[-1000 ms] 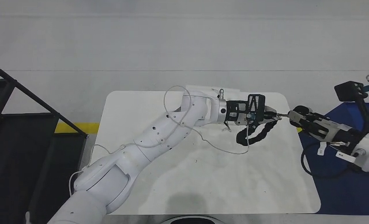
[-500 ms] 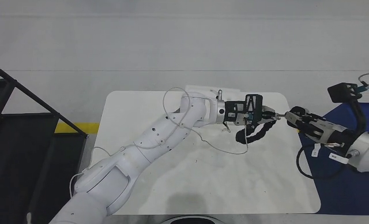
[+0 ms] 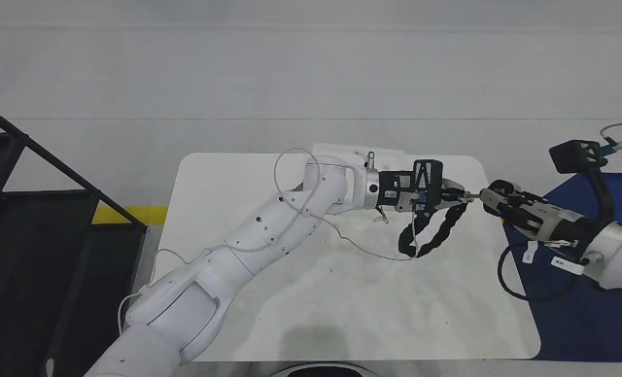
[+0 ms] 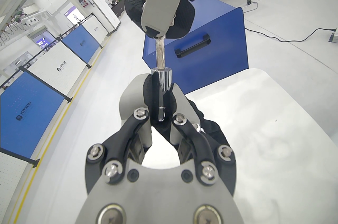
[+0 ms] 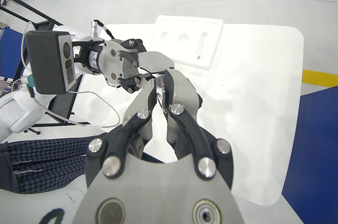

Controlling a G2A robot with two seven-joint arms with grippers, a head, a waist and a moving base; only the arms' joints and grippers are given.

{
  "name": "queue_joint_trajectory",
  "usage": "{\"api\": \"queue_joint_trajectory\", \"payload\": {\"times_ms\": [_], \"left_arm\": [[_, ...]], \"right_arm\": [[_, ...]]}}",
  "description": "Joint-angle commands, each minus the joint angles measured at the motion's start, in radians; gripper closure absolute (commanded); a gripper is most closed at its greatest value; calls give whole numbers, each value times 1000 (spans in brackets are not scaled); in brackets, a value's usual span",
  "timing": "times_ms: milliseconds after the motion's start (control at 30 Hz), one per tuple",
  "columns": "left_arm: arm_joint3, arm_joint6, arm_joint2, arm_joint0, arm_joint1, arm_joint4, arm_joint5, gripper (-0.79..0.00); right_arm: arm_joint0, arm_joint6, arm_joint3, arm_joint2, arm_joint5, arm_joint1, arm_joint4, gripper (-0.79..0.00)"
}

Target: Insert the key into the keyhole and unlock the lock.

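Over the table (image 3: pixel 292 309), the left claw (image 4: pixel 158 93) is clamped on the lock (image 4: pixel 161 81). The right claw (image 5: pixel 160 86), directly ahead of it, is closed on the key (image 4: pixel 160 56), whose blade tip is set at the lock's end.

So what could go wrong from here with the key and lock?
Most of the key sticks out of the lock, so a skewed push might jam or bend it. The left hand grips the smooth lock from two sides only; turning could twist it loose.
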Motion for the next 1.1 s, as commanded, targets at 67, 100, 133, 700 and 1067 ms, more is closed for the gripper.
{"api": "queue_joint_trajectory", "payload": {"times_ms": [67,100,133,700,1067], "left_arm": [[1,4,-3,2,-1,1,1,0],[2,5,-3,2,-2,1,0,0],[2,5,-4,2,-2,1,-1,0],[2,3,-14,9,-8,1,0,0],[-11,-9,-15,16,-10,13,4,0]], "right_arm": [[1,1,1,-2,-1,2,1,0],[2,0,1,-3,-1,3,1,0],[2,1,2,-4,-1,3,1,0],[1,-21,-2,-38,19,11,-37,0],[2,-16,1,-62,38,16,-59,0]]}}
